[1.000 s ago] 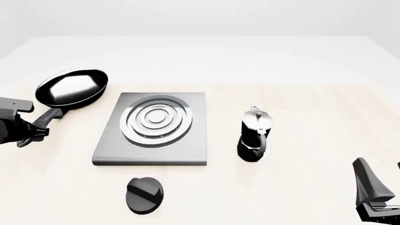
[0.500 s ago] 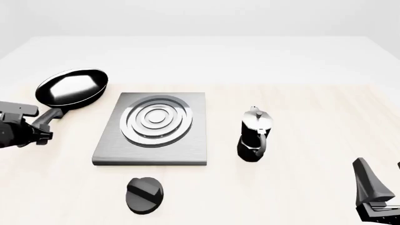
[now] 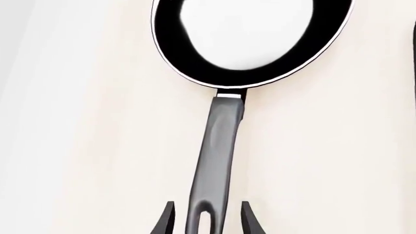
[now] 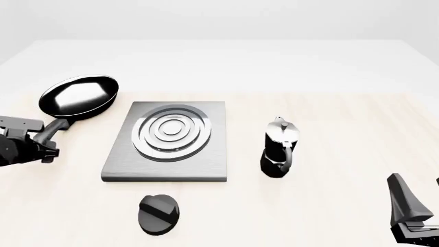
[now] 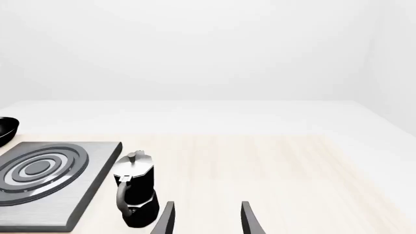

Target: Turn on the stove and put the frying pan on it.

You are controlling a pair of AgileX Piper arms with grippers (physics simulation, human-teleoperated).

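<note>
The frying pan (image 4: 77,96) is glossy black and sits on the table left of the stove, its long handle (image 4: 53,128) pointing toward me. In the left wrist view the pan (image 3: 250,36) fills the far part and the handle's end (image 3: 206,209) lies between my open fingertips (image 3: 170,217), with small gaps on both sides. My left gripper (image 4: 42,148) is at the handle's end. The stove (image 4: 205,154) is a grey slab with silver rings (image 4: 171,131). Its black ridged knob (image 4: 158,213) lies in front of it. My right gripper (image 4: 418,198) is open and empty at the near right.
A black-and-silver moka pot (image 4: 280,149) stands right of the stove; it also shows in the right wrist view (image 5: 135,192), beside the stove's slab (image 5: 97,175). The table's left edge runs close behind the pan.
My left gripper has moved right and forward along the table, so the handle's end now lies between its fingers. The pan, stove, knob and right arm have not moved.
</note>
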